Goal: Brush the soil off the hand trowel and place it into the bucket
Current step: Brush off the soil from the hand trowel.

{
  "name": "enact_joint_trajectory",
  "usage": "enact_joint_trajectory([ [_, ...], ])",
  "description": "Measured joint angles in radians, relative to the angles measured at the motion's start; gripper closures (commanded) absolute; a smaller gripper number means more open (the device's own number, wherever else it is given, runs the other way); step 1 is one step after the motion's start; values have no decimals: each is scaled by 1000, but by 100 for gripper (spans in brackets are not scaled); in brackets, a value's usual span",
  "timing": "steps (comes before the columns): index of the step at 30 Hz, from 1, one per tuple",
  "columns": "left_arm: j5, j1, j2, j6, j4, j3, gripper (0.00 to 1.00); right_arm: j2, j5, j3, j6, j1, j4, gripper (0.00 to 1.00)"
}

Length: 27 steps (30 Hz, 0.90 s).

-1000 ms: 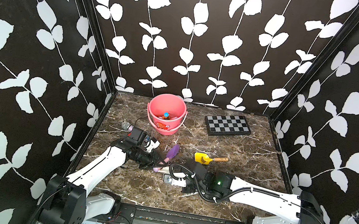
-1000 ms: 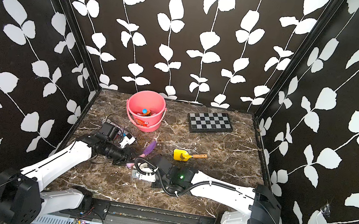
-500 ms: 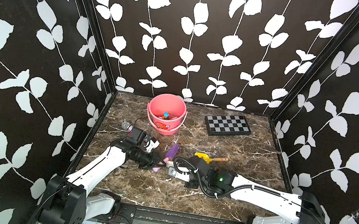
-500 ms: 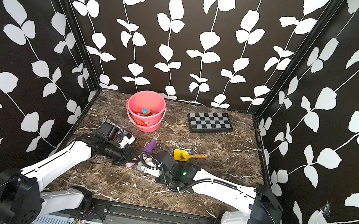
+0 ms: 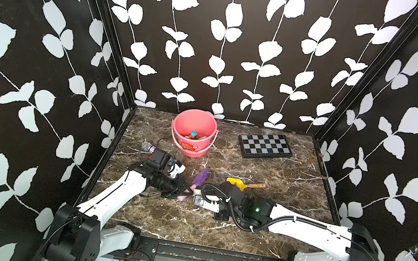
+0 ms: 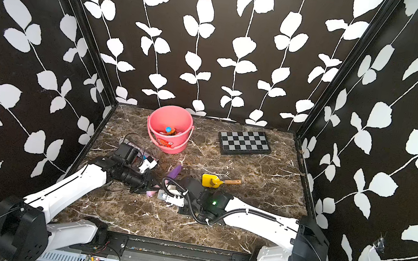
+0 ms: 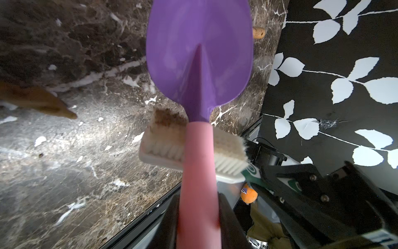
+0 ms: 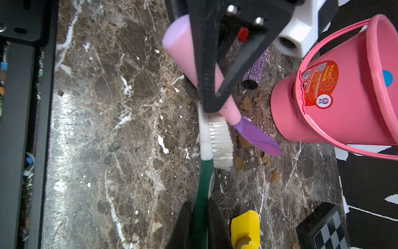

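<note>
In front of the bucket (image 5: 206, 148), in both top views, the trowel (image 5: 199, 178) sits low over the marble table (image 5: 293, 184), its purple blade pointing back toward the bucket. The left gripper (image 5: 182, 189) has it by the pink handle. A yellow scoop (image 5: 235, 182) lies farther from the bucket than the trowel, off to one side. A checkerboard (image 6: 244, 142) lies near the bucket along the table's back edge.

In the left wrist view, the fingers (image 7: 228, 215) are closed tight on the pink handle, and the blade looks clean. A brush (image 7: 226, 148) crosses behind the handle, just short of the blade, with brown dirt clinging to its bristle tips.

In the right wrist view, the right gripper (image 8: 200, 224) is clamped on the brush's green handle. The bristles rest against the trowel where handle meets blade. Lumps of soil (image 8: 245, 103) lie scattered on the table between the trowel and the bucket's base.
</note>
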Motion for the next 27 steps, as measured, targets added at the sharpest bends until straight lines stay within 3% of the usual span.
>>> enact_joint_trajectory([
  [8,7,1,0,15,16,11,100,16,79,-17,-13,-35,40,100],
  [15,23,1,2,19,-8,15,100,-48,80,-132,-38,-40,66,100],
  [27,30,1,15,49,-46,19,100,-49,92,-130,-94,-20,128,100],
])
